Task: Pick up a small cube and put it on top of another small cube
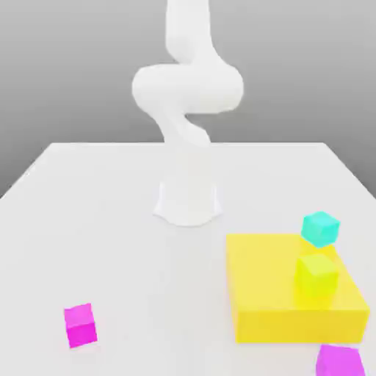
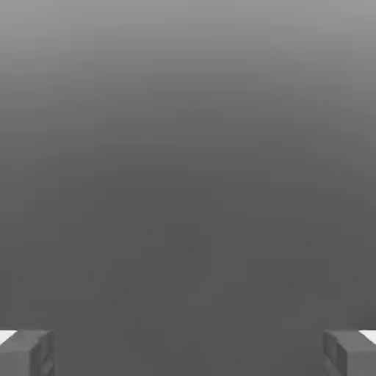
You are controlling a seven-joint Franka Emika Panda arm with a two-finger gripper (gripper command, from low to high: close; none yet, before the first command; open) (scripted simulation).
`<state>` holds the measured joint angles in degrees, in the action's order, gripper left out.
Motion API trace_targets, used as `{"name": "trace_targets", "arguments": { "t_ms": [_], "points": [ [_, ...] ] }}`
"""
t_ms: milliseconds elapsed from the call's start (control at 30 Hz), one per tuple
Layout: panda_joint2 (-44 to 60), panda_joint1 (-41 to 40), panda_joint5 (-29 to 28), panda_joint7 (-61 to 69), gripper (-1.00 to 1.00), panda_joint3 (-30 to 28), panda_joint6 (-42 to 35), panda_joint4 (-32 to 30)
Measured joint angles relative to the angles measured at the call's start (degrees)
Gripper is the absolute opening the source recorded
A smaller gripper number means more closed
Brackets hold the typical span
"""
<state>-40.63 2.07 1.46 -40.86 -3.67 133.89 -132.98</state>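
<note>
1. Four small cubes could be confused, since the task names no colour: a magenta cube (image 1: 81,325) on the white counter (image 1: 147,279) at the exterior view's left, a purple cube (image 1: 339,361) near its lower right corner, a yellow-green cube (image 1: 317,275) on a broad yellow block (image 1: 264,286), and a cyan cube (image 1: 320,229) by that block's far edge.
2. The pincer (image 2: 189,354) is spread wide, with nothing between its tips. A descent out of line with a cube's turned sides could nudge it away or pinch its corners.
3. The cyan and yellow-green cubes sit close together, so reaching for one could knock the other. Whether the cyan cube rests on the block is unclear.
4. Releasing off-centre, or too high, could topple the stack.
5. As for containers, the yellow block has a flat, closed top; it acts as a platform, bearing the yellow-green cube.
</note>
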Motion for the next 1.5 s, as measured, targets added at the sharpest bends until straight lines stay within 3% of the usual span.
{"name": "trace_targets", "arguments": {
  "t_ms": [333, 567, 733, 867, 1100, 1133, 1333, 1500],
  "points": [
    [21.04, 6.39, 8.01, 21.66, 0.0, -13.59, 8.51, -4.82],
    [35.77, 6.78, 14.65, 37.35, 0.0, -19.04, 14.22, -8.1],
    [45.63, 3.85, 16.56, 46.52, 0.0, -20.07, 18.7, -10.58],
    [52.57, 1.84, 14.54, 51.22, 0.0, -21.28, 22.84, -12.72],
    [64.0, -5.98, 22.79, 58.94, 0.0, -12.38, 31.07, -10.57],
    [64.97, -6.79, 23.64, 59.58, -1.0, -11.39, 31.73, -10.32],
    [65.44, -7.24, 24.04, 59.9, -1.0, -10.85, 31.97, -10.19],
    [59.19, -2.9, 17.98, 55.33, -1.0, -16.47, 27.6, -11.84]
  ]
}}
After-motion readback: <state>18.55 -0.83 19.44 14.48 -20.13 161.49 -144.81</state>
